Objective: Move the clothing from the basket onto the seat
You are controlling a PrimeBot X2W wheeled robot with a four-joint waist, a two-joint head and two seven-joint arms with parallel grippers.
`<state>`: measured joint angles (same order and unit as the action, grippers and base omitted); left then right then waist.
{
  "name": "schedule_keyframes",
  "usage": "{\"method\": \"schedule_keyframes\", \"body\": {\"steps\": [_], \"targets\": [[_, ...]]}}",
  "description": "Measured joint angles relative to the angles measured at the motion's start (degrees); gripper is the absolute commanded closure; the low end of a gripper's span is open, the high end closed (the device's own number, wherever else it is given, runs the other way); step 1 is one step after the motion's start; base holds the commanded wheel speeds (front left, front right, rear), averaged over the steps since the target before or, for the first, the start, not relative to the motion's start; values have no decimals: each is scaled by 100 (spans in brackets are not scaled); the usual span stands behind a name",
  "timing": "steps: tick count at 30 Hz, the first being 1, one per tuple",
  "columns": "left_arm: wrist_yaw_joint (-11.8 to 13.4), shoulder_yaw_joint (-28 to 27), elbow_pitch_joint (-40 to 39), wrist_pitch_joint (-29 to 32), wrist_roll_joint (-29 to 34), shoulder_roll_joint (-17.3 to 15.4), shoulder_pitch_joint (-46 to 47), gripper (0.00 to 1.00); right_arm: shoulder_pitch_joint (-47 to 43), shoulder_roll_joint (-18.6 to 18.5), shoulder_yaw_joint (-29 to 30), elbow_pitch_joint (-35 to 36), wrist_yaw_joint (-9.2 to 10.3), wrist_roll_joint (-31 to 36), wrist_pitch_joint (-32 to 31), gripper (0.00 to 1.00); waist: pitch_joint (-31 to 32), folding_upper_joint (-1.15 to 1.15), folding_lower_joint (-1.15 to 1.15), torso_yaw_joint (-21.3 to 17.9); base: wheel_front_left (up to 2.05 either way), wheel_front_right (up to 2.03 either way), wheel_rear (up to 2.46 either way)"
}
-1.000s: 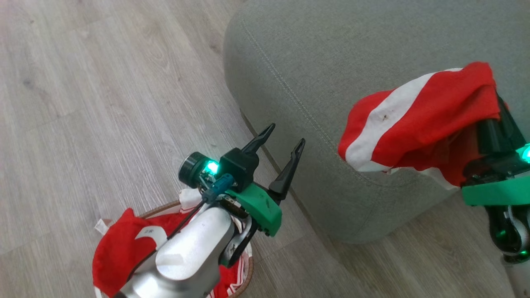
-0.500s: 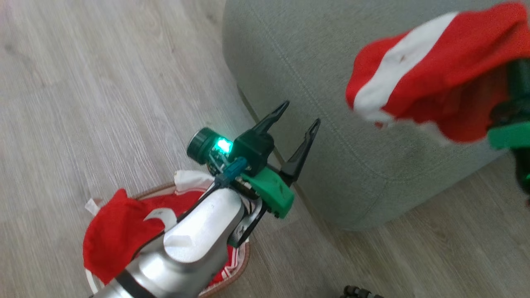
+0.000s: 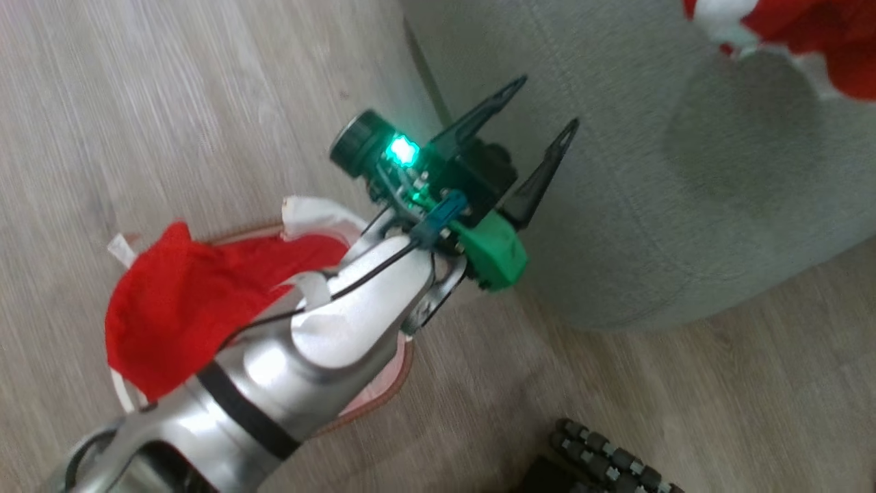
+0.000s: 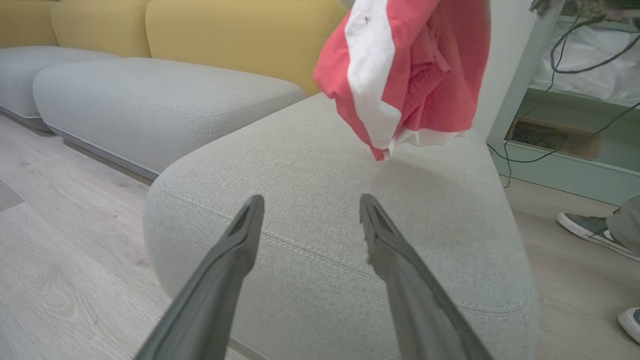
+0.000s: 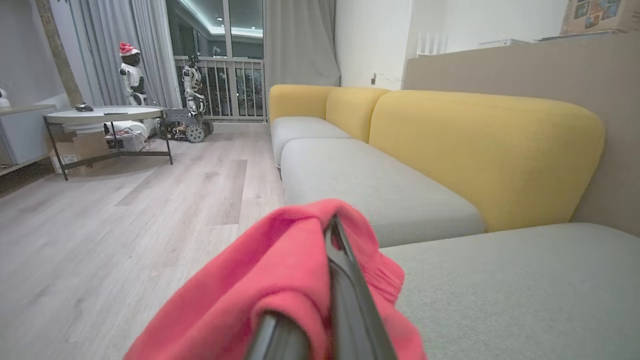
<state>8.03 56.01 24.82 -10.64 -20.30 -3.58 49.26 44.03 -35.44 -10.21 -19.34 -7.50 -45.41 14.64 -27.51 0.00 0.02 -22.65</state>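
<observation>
A red garment with a broad white band (image 4: 400, 75) hangs above the grey seat (image 4: 300, 145), and its lower edge shows at the head view's top right (image 3: 821, 34). My right gripper (image 5: 331, 227) is shut on this garment (image 5: 260, 285), which drapes over the fingers (image 5: 347, 290) above the seat (image 5: 500, 295). My left gripper (image 3: 547, 103) stands open and empty beside the seat's corner (image 3: 650, 178), its fingertips (image 4: 252, 210) spread apart. More red clothing (image 3: 164, 308) spills from the basket (image 3: 393, 383) on the floor, mostly hidden under my left forearm.
Yellow sofa backs (image 5: 480, 150) and further grey cushions (image 4: 150, 95) lie behind the seat. A person's shoes (image 4: 590, 230) stand on the floor right of it, near a shelf with cables (image 4: 565, 135). A dark wheel (image 3: 609, 459) of my base is low down. A round table (image 5: 105, 117) stands far off.
The head camera has swung, shifting the whole picture. The garment in my right gripper has moved sideways over the seat toward the top right. My left gripper stays open near the basket.
</observation>
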Motion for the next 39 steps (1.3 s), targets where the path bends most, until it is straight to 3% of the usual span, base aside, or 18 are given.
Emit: {"method": "schedule_keyframes", "body": {"steps": [10, 18, 24, 28, 34, 35, 36, 37, 39], "targets": [[240, 750, -196, -5, -203, 1, 927, 0, 811, -482, 149, -363, 0, -153, 0, 100, -936, 0, 0, 294, 0, 0, 0], [549, 1273, -237, -162, -667, -2, 1332, 0, 1060, -553, 203, -1071, 0, 40, 1, 100, -1314, 0, -1, 539, 0, 0, 0], [669, 1472, -208, -266, -1000, -3, 1411, 0, 1055, -679, -1096, -2085, -1, -356, 3, 100, -1241, 0, -2, 625, 0, 0, 0], [723, 1582, -185, -315, -1172, -2, 1416, 0, 1063, -873, -2170, -2617, -1, -1040, -829, 100, -1138, 0, -2, 678, 0, 0, 0], [820, 1636, -174, -365, -1302, -1, 1416, 0, 1384, -1036, -2951, -2728, 0, -1700, -1337, 100, -1025, 0, -2, 720, 0, 0, 0], [821, 1651, -172, -365, -1332, -1, 1417, 0, 1474, -1084, -3082, -2739, -1, -1795, -1397, 84, -1001, 0, -2, 727, 0, 0, 0], [827, 1666, -170, -365, -1336, -2, 1417, 0, 1548, -1128, -3198, -2755, -1, -1878, -1415, 76, -974, 0, -2, 736, 0, 0, 0], [851, 1686, -169, -366, -1340, -2, 1417, 0, 1598, -1166, -3297, -2774, -1, -1963, -1424, 57, -944, 0, -2, 744, 0, 0, 0], [867, 1713, -162, -380, -1404, -1, 1417, 0, 1650, -1187, -3457, -2833, -1, -2191, -1577, 0, -874, 0, -2, 756, 0, 0, 0]]}}
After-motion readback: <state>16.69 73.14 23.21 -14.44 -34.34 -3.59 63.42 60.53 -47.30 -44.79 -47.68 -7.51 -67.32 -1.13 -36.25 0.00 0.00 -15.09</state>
